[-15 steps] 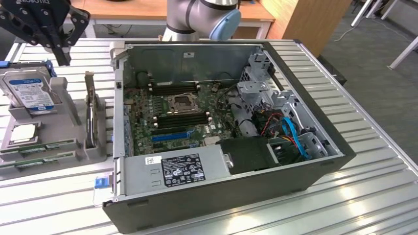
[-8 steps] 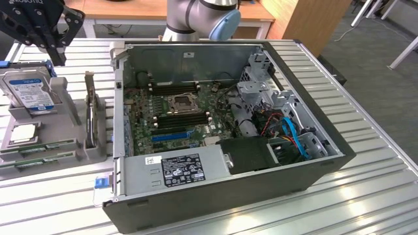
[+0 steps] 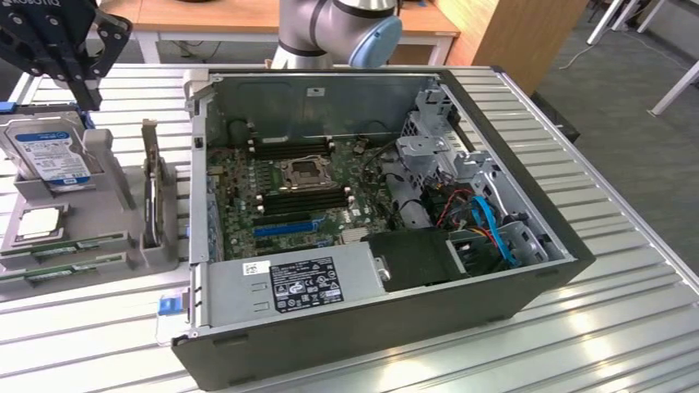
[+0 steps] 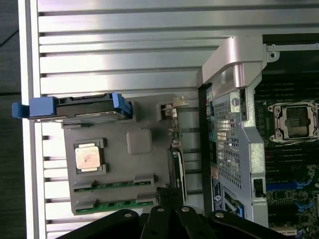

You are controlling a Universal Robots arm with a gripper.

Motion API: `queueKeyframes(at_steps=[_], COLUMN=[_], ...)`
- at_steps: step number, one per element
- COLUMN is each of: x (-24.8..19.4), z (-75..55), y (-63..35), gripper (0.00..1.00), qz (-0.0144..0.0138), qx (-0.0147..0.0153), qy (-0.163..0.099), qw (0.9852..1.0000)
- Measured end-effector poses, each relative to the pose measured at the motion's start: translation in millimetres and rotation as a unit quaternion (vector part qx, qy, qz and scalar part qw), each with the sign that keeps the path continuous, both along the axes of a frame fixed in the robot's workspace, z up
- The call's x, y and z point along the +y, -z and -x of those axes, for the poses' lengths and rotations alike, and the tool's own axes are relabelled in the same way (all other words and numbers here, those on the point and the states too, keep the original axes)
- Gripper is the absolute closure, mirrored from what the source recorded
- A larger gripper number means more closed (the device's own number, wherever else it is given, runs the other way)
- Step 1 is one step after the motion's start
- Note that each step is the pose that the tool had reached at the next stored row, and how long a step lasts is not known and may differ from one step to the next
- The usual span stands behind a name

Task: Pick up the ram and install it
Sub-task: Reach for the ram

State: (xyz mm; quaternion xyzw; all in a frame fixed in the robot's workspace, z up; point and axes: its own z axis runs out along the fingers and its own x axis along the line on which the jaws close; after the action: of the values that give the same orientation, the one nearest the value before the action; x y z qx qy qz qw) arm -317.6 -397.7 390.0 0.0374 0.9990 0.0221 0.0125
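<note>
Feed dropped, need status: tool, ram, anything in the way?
Tool shut, empty, over gray holder. Ram sticks seated in holder, untouched. Nothing blocking them.

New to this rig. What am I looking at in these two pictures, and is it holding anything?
It is one robot arm with a gripper at its end. One picture comes from a camera off the arm and takes in the whole table. The other comes from a camera on the wrist, looking down past the gripper. On the table stands an open PC case with its motherboard exposed. Beside it, on the exterior view's left, a grey tray holds a hard drive, a CPU and two ram sticks. The gripper hangs shut above the tray and holds nothing; both sticks lie in the tray.
</note>
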Motion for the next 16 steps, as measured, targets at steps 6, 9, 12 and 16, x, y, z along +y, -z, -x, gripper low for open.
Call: queueKeyframes(at_steps=[6,9,12,16], x=[0.0,0.0,0.0,0.0], z=[6.0,9.3,13.5,18.9], y=[0.2,0.3,0.4,0.6], gripper=[0.90,0.90,0.90,0.90], qz=[0.0000,0.0000,0.0000,0.0000], qx=[0.0000,0.0000,0.0000,0.0000], qy=[0.000,0.000,0.000,0.000], qw=[1.0000,1.0000,1.0000,1.0000])
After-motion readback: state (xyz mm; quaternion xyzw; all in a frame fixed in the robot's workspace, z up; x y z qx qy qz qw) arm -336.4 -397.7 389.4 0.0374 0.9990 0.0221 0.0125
